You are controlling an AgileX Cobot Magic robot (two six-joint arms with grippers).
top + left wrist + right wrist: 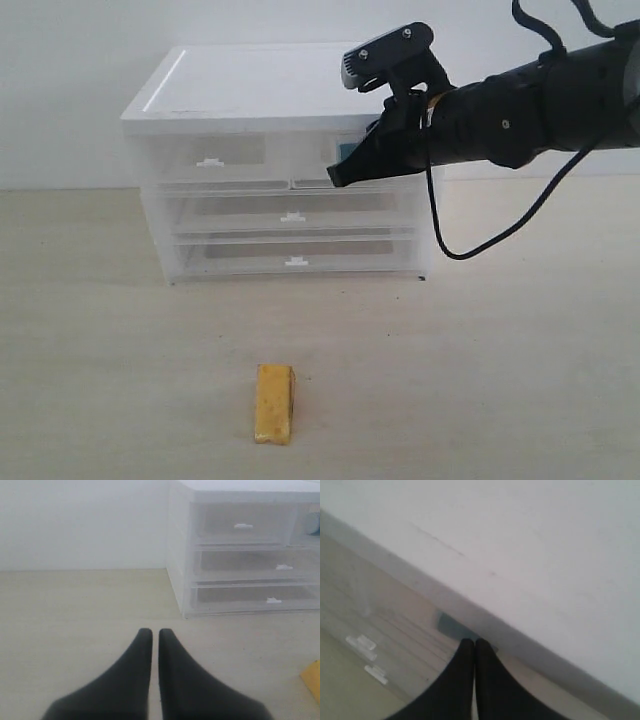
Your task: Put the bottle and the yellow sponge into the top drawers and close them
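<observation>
Cabinet [250, 90]: white top, 4 translucent plastic drawers, small white tab handles. Top left drawer [215, 160] sits flush. Top right drawer [310, 165]: blurred teal patch of the bottle [343, 151] shows through its front. Right tool [338, 180] has fingers together, tips at that drawer's front, arm reaching in from the right. Left tool [151, 634] has fingers together, well above the surface [480, 380]. Yellow sponge [274, 403], a rough rectangular block, lies on the surface well in front of the cabinet.

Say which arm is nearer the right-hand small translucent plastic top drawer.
Right: its fingers are at that drawer's front; the left fingers hover over the table, short of it.
</observation>
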